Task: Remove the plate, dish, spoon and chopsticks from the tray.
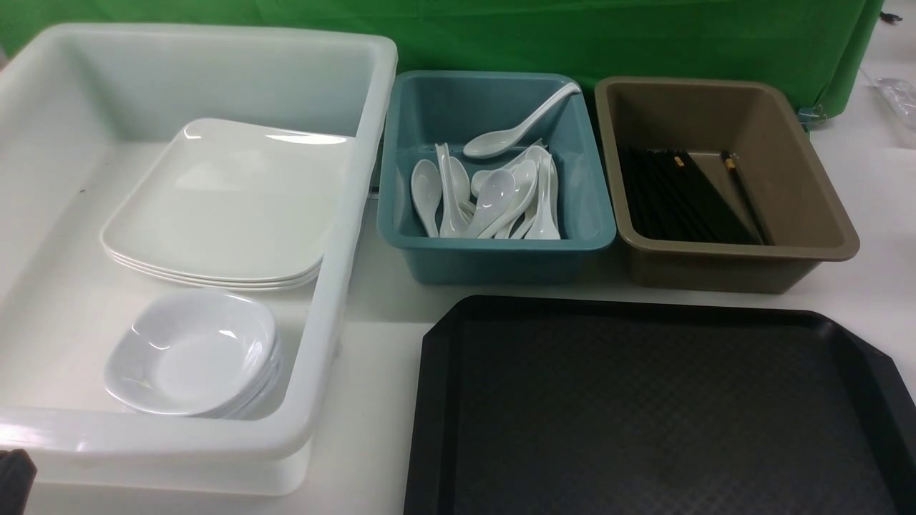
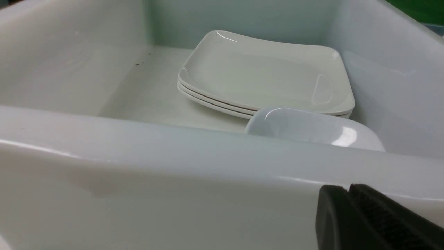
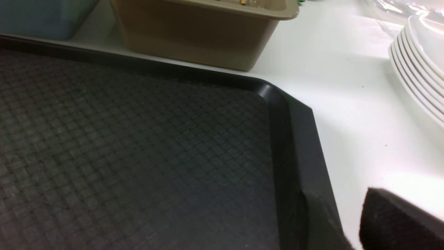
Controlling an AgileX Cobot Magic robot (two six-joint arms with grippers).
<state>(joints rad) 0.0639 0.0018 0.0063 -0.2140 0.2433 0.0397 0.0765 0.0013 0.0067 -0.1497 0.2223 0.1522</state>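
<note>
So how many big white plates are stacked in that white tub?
3 plates show, stacked at the far end of the white tub, behind the small dishes. Their rims show in the left wrist view; more could hide beneath.

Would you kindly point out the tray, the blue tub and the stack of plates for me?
tray (image 1: 644,408), front view, on its bare textured floor.
blue tub (image 1: 501,254), front view, on its near wall.
plates (image 1: 222,207), front view, on the top plate's middle.
</note>
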